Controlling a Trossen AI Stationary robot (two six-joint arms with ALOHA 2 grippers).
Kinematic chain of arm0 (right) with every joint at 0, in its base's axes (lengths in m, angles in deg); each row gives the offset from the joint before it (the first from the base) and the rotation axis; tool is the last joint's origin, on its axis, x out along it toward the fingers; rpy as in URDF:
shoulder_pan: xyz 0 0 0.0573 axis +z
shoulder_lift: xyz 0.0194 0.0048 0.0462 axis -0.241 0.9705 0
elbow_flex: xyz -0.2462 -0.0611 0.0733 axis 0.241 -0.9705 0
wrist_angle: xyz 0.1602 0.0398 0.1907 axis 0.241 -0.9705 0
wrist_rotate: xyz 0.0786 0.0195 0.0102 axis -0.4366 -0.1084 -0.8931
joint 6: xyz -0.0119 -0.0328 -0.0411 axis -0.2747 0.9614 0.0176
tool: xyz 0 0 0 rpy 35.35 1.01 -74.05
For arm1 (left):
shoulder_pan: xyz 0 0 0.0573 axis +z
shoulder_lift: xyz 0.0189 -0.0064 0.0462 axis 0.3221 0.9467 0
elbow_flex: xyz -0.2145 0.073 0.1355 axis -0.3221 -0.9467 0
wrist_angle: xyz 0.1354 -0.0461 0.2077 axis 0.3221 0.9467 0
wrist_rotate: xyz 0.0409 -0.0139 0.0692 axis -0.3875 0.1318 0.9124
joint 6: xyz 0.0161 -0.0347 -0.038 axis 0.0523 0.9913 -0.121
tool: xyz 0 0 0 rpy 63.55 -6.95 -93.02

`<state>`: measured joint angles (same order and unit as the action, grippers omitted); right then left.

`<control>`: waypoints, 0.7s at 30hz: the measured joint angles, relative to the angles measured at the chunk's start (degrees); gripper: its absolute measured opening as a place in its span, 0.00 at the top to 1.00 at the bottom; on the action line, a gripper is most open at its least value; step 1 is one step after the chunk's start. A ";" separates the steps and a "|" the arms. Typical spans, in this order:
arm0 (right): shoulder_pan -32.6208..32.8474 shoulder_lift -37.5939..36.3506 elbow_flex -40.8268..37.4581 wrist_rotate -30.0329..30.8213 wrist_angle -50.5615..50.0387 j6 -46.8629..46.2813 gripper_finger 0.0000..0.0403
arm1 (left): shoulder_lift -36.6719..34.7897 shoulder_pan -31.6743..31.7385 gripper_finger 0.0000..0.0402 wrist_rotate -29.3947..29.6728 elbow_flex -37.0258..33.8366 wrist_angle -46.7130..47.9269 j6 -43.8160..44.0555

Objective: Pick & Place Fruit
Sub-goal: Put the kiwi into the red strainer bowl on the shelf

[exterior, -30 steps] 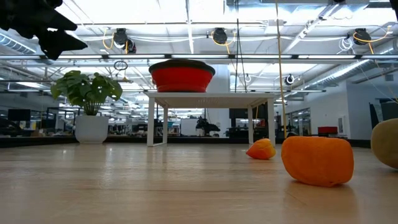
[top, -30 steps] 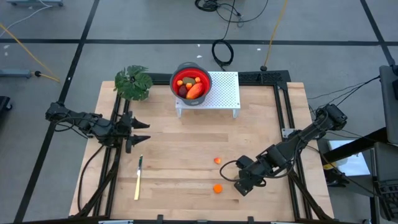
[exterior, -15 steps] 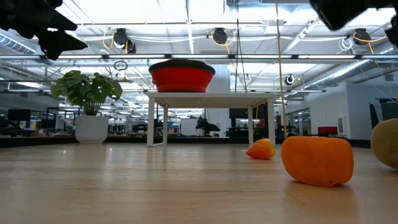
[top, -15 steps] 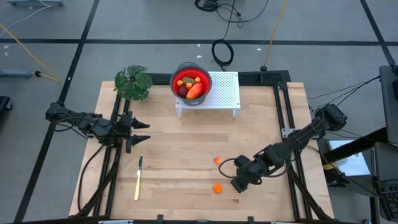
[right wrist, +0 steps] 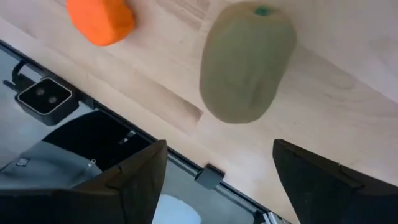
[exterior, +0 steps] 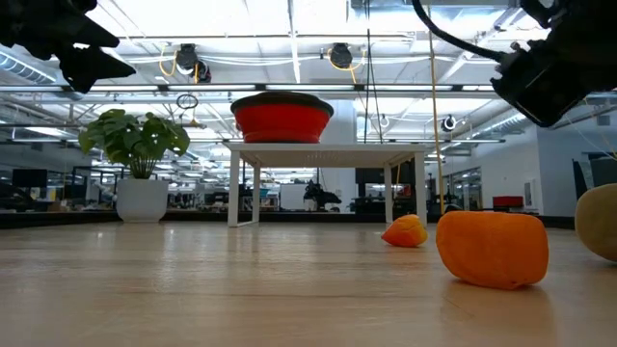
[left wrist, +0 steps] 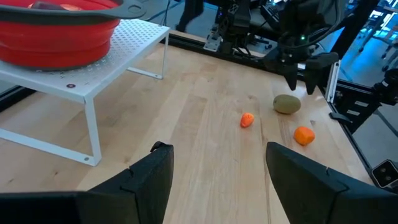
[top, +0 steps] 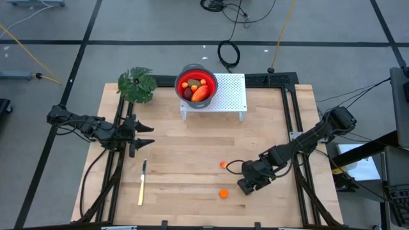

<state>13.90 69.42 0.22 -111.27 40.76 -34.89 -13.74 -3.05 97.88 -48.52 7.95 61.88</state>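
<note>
Right gripper (top: pixel 245 186) hangs open in the high view, beside the orange piece (top: pixel 223 193) and well away from the red bowl (top: pixel 195 84) on the white rack (top: pixel 230 93). We see a second orange bit (top: pixel 223 165) nearer the bowl. Our left gripper (top: pixel 142 135) waits open, on the plant (top: pixel 137 84) side of the bowl.

In the low view, both orange pieces (exterior: pixel 493 248) (exterior: pixel 406 231) lie on the table (exterior: pixel 241 289) in front of the bowl.

In the left wrist view, an olive-brown fruit (left wrist: pixel 286 104) lies under the right gripper, far from the bowl.

In the right wrist view, this fruit (right wrist: pixel 247 62) is ahead of our open fingers (right wrist: pixel 118 185), not touched. We judge it light, stiff and smooth, so it can roll; take it across the narrow middle.
</note>
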 joint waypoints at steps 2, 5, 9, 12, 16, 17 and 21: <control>0.39 0.00 0.00 1.29 0.15 -0.01 0.30 | 0.00 0.00 0.36 -0.02 0.00 0.00 -0.02; 0.56 0.00 0.00 4.19 0.10 -0.01 0.32 | 0.00 0.00 0.36 -0.02 0.00 0.00 -0.02; 0.74 0.00 0.00 7.53 0.07 -0.97 0.34 | 0.00 0.00 0.36 -0.02 0.00 0.00 -0.09; 0.78 0.00 0.00 9.12 -0.04 -1.39 0.35 | 0.00 0.00 0.36 -0.02 0.00 0.00 -0.37; 0.76 0.00 0.00 10.15 -0.84 -1.36 0.35 | 0.00 0.00 0.36 0.02 0.00 0.01 -0.37; 0.76 0.00 0.00 10.20 -1.14 -1.37 0.35 | 0.00 0.01 0.36 0.02 0.00 0.02 -0.35; 0.78 0.00 0.00 10.34 -2.60 -1.37 0.35 | 0.00 0.00 0.36 0.04 0.00 0.00 -0.35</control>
<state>14.68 69.42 0.22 -100.92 38.17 -36.26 -13.74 -3.05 97.92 -48.52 7.95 61.53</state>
